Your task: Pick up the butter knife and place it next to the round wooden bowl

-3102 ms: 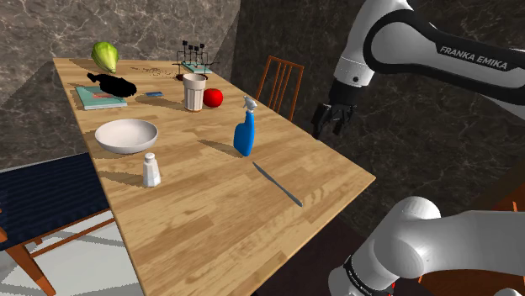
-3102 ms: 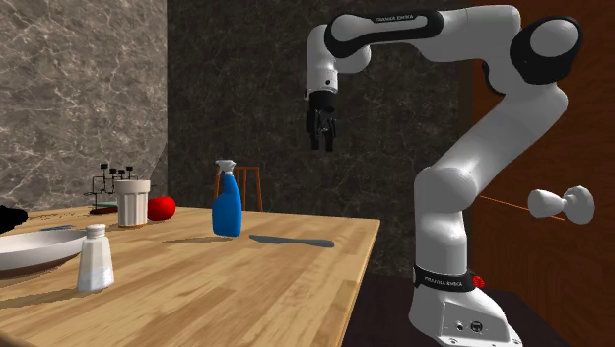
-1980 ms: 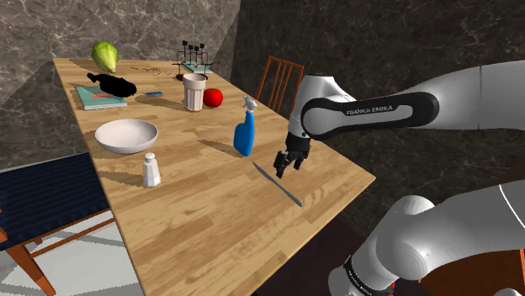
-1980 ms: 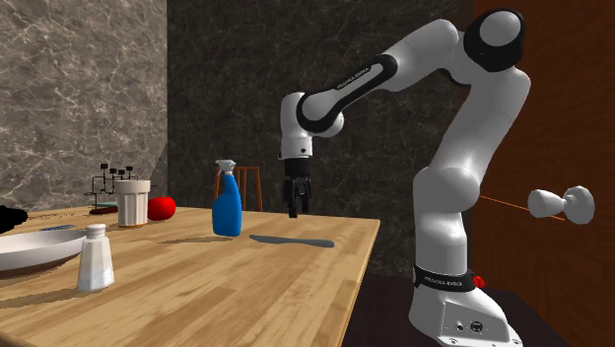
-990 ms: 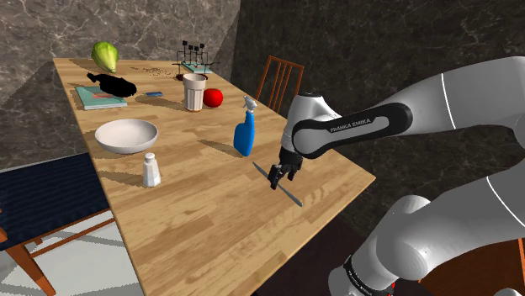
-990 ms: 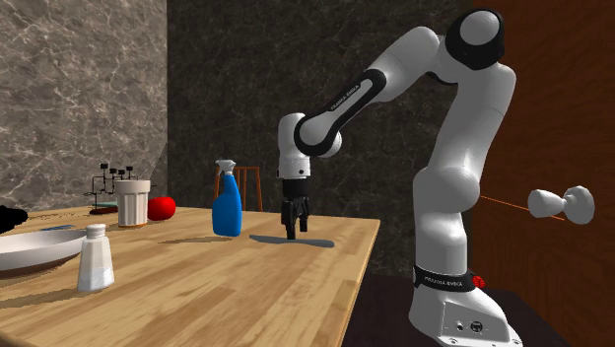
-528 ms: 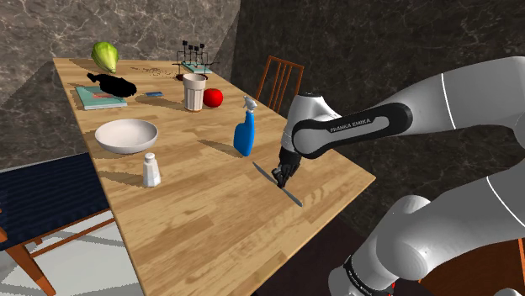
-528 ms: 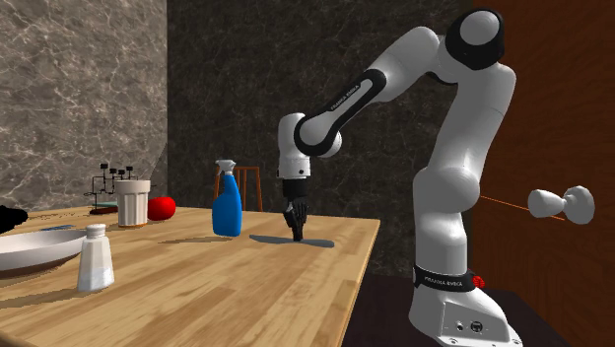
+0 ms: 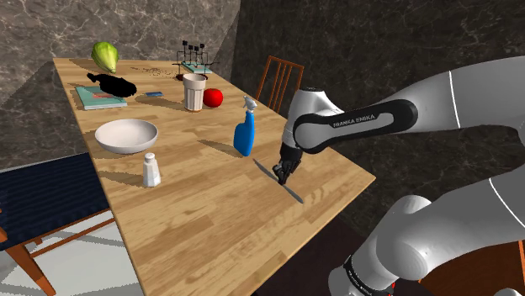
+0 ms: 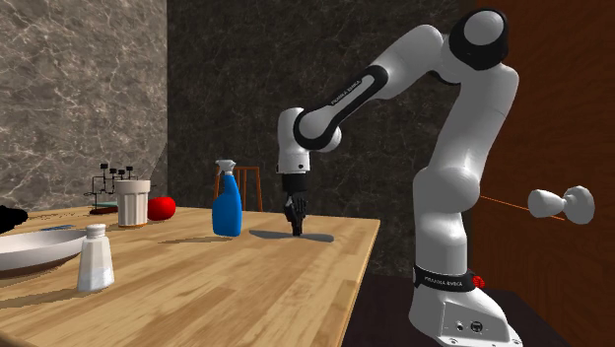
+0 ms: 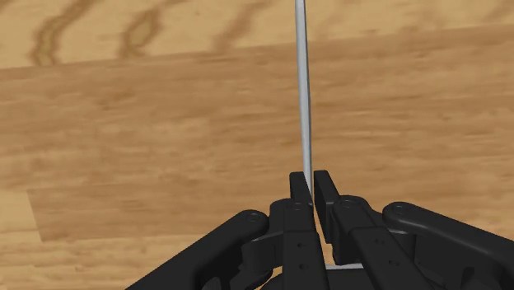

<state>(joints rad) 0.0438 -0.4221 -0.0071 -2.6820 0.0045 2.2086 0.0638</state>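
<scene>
One butter knife [image 11: 303,99] sits pinched edge-on in the gripper [image 11: 310,188], its slim length running straight ahead over the wooden desk [image 11: 123,140]

In the shoulder view the black fingers [image 9: 281,175] cover the middle of the slim grey butter knife [image 9: 294,198]. In the wrist view its blade runs off the picture's edge, and its clasped stretch is hidden between them. In the second exterior view the round white bowl [image 10: 30,253] is cut off at 8 o'clock, and a black thing [image 10: 7,218] at 9 o'clock is too cropped to identify. The light wooden desk [image 9: 193,210] hides the brown wooden chair's [image 9: 282,80] legs at the shoulder view's 12 o'clock.
</scene>
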